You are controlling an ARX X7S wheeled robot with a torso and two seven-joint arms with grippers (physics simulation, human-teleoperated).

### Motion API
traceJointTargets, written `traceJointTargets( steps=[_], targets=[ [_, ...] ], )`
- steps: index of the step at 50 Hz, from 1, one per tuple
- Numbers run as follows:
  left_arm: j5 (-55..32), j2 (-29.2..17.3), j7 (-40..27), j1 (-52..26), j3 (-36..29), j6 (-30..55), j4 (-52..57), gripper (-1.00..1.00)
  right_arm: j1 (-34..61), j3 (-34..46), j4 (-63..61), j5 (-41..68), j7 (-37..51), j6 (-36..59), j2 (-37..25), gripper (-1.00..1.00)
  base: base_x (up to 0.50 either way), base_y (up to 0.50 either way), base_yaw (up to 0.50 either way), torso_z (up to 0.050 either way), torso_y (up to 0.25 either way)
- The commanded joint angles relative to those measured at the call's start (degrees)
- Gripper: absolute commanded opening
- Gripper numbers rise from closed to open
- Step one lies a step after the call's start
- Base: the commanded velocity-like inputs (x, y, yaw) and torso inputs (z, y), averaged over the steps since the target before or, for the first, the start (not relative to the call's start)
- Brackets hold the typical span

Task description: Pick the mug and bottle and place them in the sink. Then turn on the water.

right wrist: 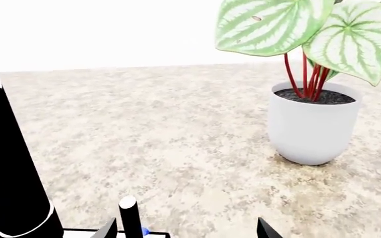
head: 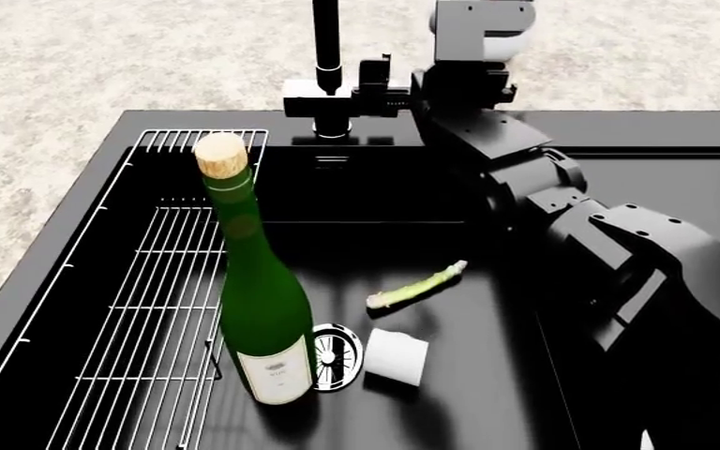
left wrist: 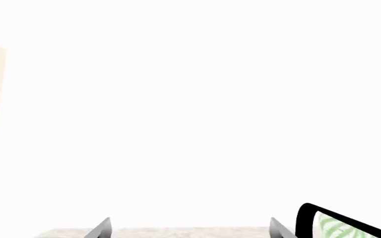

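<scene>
Bright, even, sharp render. The left wrist view is almost wholly washed out white. The glossy black rectangular sink [head: 486, 375] shows faint reflections; shadows are soft.

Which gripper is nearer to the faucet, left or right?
Right. The right gripper is at the faucet, just beside its base behind the sink. The left gripper does not show in the head view; its wrist camera sees mostly blank white.

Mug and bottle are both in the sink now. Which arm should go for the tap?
Right. The right gripper already sits at the faucet base, with the small lever between its fingertips in the right wrist view. The left arm is absent from the head view.
</scene>
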State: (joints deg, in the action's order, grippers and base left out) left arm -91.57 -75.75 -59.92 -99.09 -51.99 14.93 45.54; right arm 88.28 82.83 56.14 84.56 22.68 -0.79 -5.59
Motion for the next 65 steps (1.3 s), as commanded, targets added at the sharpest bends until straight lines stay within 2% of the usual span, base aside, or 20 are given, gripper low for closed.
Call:
traceJointTargets(
  steps=[1, 26, 28, 43, 46, 52, 65],
  targets=[
    [0.23, -0.46, -0.04, 0.8, 0.19, -0.71, 0.17, 1.0, 0.51, -0.08, 0.37, -0.68, 0.35, -0.81, 0.11, 1.0, 0.0, 0.0, 0.0, 0.0, 0.0],
    [-0.1, -0.04, 0.05, 0.64, 0.93, 0.14, 0.17, 1.0, 0.78, -0.54, 0.57, -1.13, 1.22, -1.31, -1.14, 1.0, 0.0, 0.0, 0.0, 0.0, 0.0],
    [-0.15, 0.14, 0.03, 0.67, 0.95, 0.15, 0.02, 1.0, 0.66, -0.55, -0.99, -0.96, -0.64, -1.07, -1.64, 1.0, 0.0, 0.0, 0.0, 0.0, 0.0],
    [-0.12, 0.29, 0.16, 0.79, 1.38, 0.28, 0.0, 1.0, 1.32, -1.32, -0.42, -1.32, -2.06, -2.56, -0.29, 1.0, 0.0, 0.0, 0.0, 0.0, 0.0],
    [1.07, 0.57, 0.7, 0.15, 0.98, 2.93, 0.41, 1.0, 1.5, -1.28, 1.57, -1.5, -2.8, -2.66, 0.37, 1.0, 0.0, 0.0, 0.0, 0.0, 0.0],
    [0.23, 0.57, 0.66, 0.94, 1.32, 1.04, 0.39, 1.0, 1.68, -1.3, 1.42, -1.48, -2.57, -2.19, 0.09, 1.0, 0.0, 0.0, 0.0, 0.0, -0.191],
    [-0.02, 0.92, 0.21, 0.69, 1.78, 1.42, 0.07, 1.0, 2.94, -1.64, 1.34, -1.67, -3.09, -2.26, 0.46, 1.0, 0.0, 0.0, 0.0, 0.0, -0.004]
  ],
)
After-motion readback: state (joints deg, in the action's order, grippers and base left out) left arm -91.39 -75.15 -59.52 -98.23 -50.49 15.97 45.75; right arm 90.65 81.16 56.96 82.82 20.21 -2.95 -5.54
